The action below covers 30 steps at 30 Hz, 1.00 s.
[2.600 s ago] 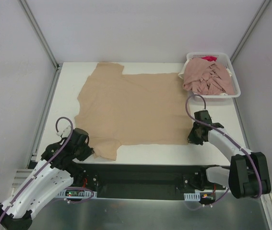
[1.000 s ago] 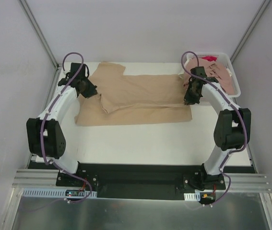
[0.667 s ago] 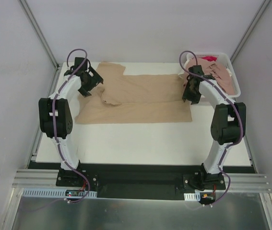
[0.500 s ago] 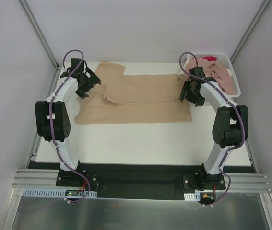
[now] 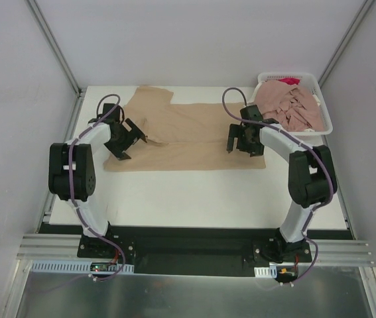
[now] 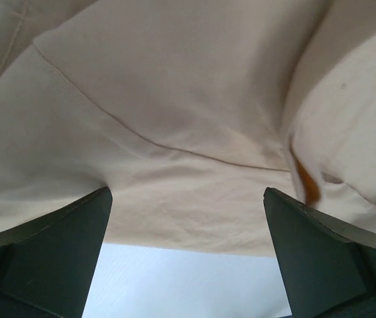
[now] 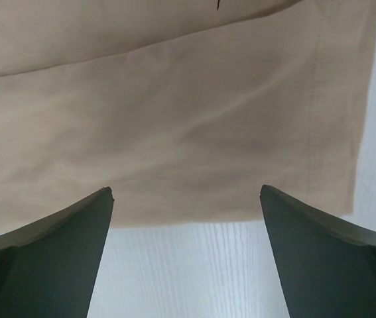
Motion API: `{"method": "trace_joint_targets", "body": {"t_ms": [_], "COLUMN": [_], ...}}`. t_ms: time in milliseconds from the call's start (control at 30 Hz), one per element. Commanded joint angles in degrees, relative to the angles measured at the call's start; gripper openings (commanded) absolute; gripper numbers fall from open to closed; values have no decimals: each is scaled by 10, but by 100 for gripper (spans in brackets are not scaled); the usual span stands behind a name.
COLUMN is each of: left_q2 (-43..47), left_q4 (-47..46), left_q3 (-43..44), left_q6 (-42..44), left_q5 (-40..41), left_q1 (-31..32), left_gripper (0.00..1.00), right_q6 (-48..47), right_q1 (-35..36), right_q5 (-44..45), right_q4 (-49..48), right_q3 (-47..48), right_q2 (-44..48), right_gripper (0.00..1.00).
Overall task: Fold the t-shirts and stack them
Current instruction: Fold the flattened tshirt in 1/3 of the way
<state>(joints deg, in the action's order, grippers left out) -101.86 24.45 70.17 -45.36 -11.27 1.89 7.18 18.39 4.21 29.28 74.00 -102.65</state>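
A tan t-shirt [image 5: 188, 142] lies folded in half across the far part of the white table [image 5: 194, 195], one sleeve sticking out at the back left. My left gripper [image 5: 133, 146] hovers open over its left end, nothing between the fingers. In the left wrist view [image 6: 186, 192] the shirt [image 6: 174, 99] fills the top, with its near edge just ahead of the fingertips. My right gripper [image 5: 241, 149] hangs open over the shirt's right end. The right wrist view [image 7: 186, 191] shows the hem corner [image 7: 333, 132]. Pink t-shirts [image 5: 287, 109] are heaped in the basket.
A white lattice basket [image 5: 326, 122] stands at the table's back right corner, a red scrap at its far rim. Grey walls and metal posts bound the table on three sides. An orange tag [image 6: 304, 182] peeks from a shirt fold.
Both grippers opened and let go of the shirt's edge, which now lies folded over. Both arms moved away from me and inward, over the shirt.
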Motion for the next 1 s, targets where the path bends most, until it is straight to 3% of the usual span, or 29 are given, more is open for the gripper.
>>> {"method": "trace_joint_targets", "body": {"t_ms": [0,167,333,500,600,767,833,967], "left_q2": [-21,31,101,248,363,540,560,531], "left_q4": [-11,-11,-11,29,80,129,130,134], "left_q3": [-26,-101,-236,-373,-408,-415,-397,-346], "left_q6": [-17,-17,-21,-62,-82,-89,-94,-132], "left_q5": [-26,30,54,87,110,82,63,109], "left_q1": [2,1,0,0,0,6,24,147], "left_gripper": [99,99,99,99,99,99,100,99], "right_q6": [-3,18,57,97,121,129,119,105], "right_q1": [-1,0,4,48,84,103,105,106], "right_q5": [-24,-37,-89,-90,-76,-61,-47,-24], "right_q4": [-22,-8,-17,-19,2,32,46,59], "right_q3": [23,-18,-154,-268,-317,-323,-309,-279], "right_q2": [-42,-39,23,137,204,285,300,324], "right_gripper": [97,97,97,97,97,97,97,97]}}
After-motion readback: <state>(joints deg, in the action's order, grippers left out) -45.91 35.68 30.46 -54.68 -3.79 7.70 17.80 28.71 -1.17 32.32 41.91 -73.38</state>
